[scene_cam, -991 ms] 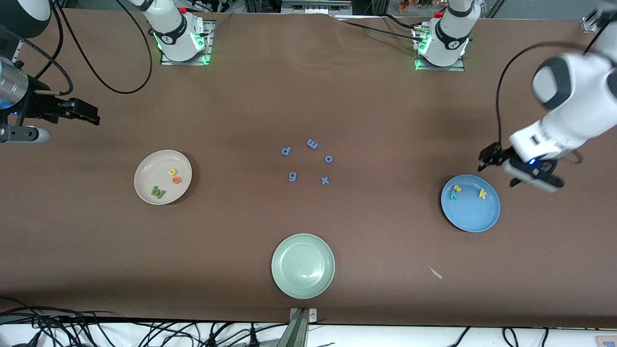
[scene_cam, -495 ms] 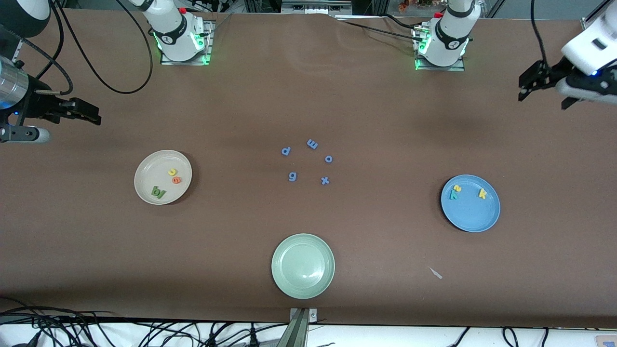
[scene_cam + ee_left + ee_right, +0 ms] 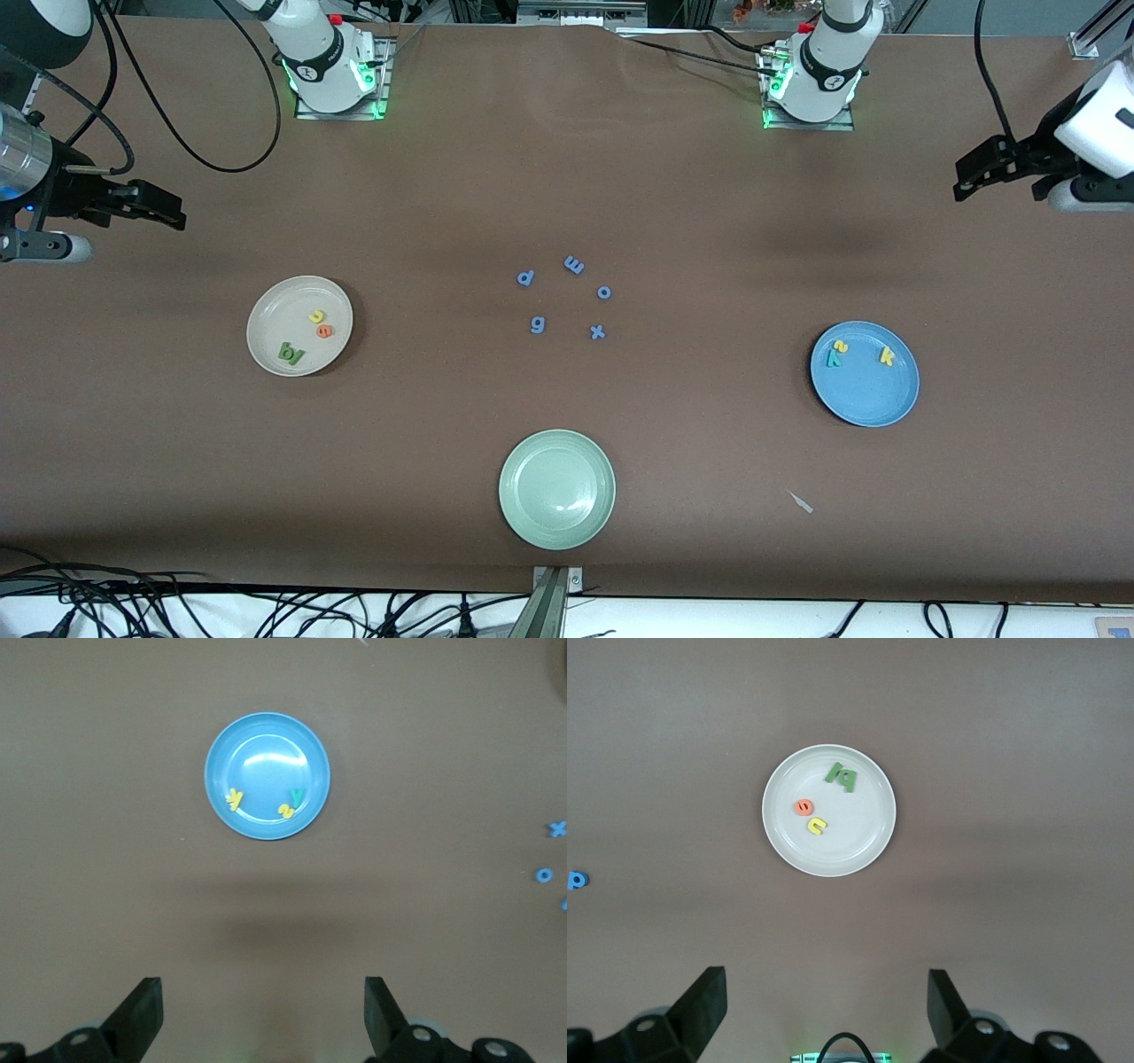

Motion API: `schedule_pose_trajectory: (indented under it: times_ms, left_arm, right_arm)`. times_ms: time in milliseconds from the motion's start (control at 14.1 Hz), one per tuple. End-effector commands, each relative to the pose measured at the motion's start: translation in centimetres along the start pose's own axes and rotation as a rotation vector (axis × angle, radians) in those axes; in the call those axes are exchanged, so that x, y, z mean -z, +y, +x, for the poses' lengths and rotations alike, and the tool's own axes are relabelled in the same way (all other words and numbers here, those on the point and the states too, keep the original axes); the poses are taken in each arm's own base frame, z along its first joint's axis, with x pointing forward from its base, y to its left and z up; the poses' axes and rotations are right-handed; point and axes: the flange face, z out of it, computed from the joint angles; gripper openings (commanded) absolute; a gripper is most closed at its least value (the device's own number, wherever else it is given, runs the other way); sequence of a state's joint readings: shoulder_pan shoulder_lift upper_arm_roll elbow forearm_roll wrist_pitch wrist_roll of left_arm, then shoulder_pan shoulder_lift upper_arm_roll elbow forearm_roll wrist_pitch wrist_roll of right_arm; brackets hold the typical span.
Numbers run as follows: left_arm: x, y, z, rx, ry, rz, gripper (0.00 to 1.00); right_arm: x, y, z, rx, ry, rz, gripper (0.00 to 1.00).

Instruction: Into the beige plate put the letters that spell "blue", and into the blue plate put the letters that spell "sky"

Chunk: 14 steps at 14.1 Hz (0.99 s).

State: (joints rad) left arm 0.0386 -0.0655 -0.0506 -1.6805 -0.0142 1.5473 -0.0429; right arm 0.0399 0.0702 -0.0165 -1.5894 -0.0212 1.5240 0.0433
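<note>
Since all seven letters lie in their plates, the job looks done to me.

The right claw (image 3: pixel 168 211) hangs over bare tabletop (image 3: pixel 443 177) at the right arm's end. Its two fingers are spread wide and hold nothing. This arm waits. In the right wrist view the beige plate (image 3: pixel 859 828) shows straight out in front of the claw, lined up with the gap between the fingers and well apart from them.

The beige plate sits on the tabletop toward the right arm's end. In it are the green b (image 3: pixel 285 352) and the green l (image 3: pixel 299 357), side by side. The l lies slanted, not straight. The yellow u (image 3: pixel 316 315) and the orange e (image 3: pixel 324 331) lie close together, a bit farther from the front camera than the b.

Five blue letters (image 3: pixel 573 264) lie in a loose ring in the middle of the tabletop. They belong to no word here and should be left alone. The green plate (image 3: pixel 556 489) is nearer to the front camera than they are, and has nothing in it.

The blue plate (image 3: pixel 868 394) sits toward the left arm's end. In it the yellow s (image 3: pixel 841 347) touches the teal y (image 3: pixel 833 359), and the yellow k (image 3: pixel 886 356) lies apart from them.

The left claw (image 3: pixel 970 177) hangs over bare tabletop at the left arm's end, fingers wide, holding nothing. The blue plate shows straight out in front of it too, well apart.

If a letter had to be moved, the right arm is nearer the beige plate and the left arm nearer the blue one.
</note>
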Motion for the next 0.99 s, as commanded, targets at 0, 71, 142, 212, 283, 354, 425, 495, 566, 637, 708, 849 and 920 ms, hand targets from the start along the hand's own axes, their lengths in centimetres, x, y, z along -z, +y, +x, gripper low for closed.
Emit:
schedule_pose_trajectory:
  times_ms: [0,71,142,212,283,354,425,495,566,637,708,849,920]
  left_arm:
    - [1.28,-0.75,1.67,0.031,-0.016,-0.039,1.0]
    - [1.27,-0.9,1.61,0.033,-0.018,-0.041,1.0]
    - [1.17,-0.74,1.75,0.033,-0.019,-0.041,1.0]
    - [0.84,-1.23,2.05,0.037,-0.025,-0.043,1.0]
    - [0.76,-1.4,2.11,0.039,-0.027,-0.043,1.0]
    - [0.67,-1.32,2.16,0.037,-0.028,-0.043,1.0]
    - [0.67,-1.24,2.15,0.039,-0.028,-0.043,1.0]
    - [0.67,-1.42,2.16,0.042,-0.028,-0.042,1.0]
    - [0.59,-1.43,2.21,0.042,-0.03,-0.042,1.0]
    - [0.58,-1.34,2.25,0.041,-0.03,-0.042,1.0]
    - [0.58,-1.28,2.25,0.041,-0.03,-0.04,1.0]
    - [0.5,-1.36,2.3,0.041,-0.031,-0.04,1.0]
    - [0.51,-1.38,2.32,0.042,-0.03,-0.039,1.0]
  right_arm:
    - [0.32,0.07,0.21,-0.008,0.003,0.021,1.0]
    - [0.46,0.07,0.21,-0.008,0.006,0.021,1.0]
    - [0.46,0.07,0.21,-0.01,0.006,0.021,1.0]
    - [0.46,0.07,0.21,-0.008,0.006,0.021,1.0]
    - [0.46,0.07,0.21,-0.008,0.006,0.021,1.0]
    - [0.45,0.07,0.19,-0.008,0.004,0.021,1.0]
    - [0.45,-0.02,0.19,-0.007,0.004,0.02,1.0]
    - [0.45,-0.02,0.19,-0.007,0.004,0.02,1.0]
    - [0.45,0.07,0.19,-0.008,0.004,0.021,1.0]
    - [0.45,0.07,0.19,-0.008,0.004,0.021,1.0]
    - [0.31,0.07,0.19,-0.008,0.001,0.021,1.0]
    - [0.45,0.07,0.19,-0.008,0.004,0.021,1.0]
    - [0.31,-0.02,0.19,-0.007,0.001,0.02,1.0]
